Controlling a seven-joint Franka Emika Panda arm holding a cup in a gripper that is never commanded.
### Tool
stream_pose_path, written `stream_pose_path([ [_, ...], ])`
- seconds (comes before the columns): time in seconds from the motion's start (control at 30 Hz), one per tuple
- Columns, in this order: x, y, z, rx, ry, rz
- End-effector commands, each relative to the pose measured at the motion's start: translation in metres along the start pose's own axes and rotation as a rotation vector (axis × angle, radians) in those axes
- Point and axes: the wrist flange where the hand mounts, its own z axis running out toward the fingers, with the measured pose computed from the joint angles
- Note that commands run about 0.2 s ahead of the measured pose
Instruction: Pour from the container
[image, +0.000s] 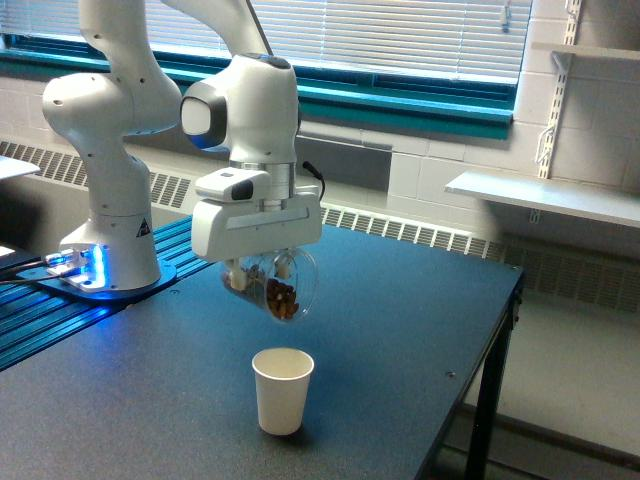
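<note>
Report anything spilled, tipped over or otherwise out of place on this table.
Nothing stands out. The paper cup stands upright on the table; the gripper holds the clear container tilted above it, brown contents inside, nothing spilled.

Container (278, 284) is hanging tilted in the gripper (262, 268), above the table (400, 330) and clear of it. Small pieces (283, 297) are lying inside it, at its lower end. Paper cup (283, 389) is standing upright on the table, below the container and apart from it, nearer the camera. Arm base (110, 255) is sitting at the exterior view's left. Shelf (545, 195) is hanging on the wall at the right, behind the table.
</note>
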Motion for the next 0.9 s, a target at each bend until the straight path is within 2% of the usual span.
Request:
stream_pose_path([
  [0.03, 0.009, 0.005, 0.002, -0.009, -0.004, 0.007],
  [0.37, 0.013, 0.016, 0.012, -0.053, -0.020, 0.010],
  [0.9, 0.025, 0.008, 0.010, -0.068, -0.014, 0.004],
])
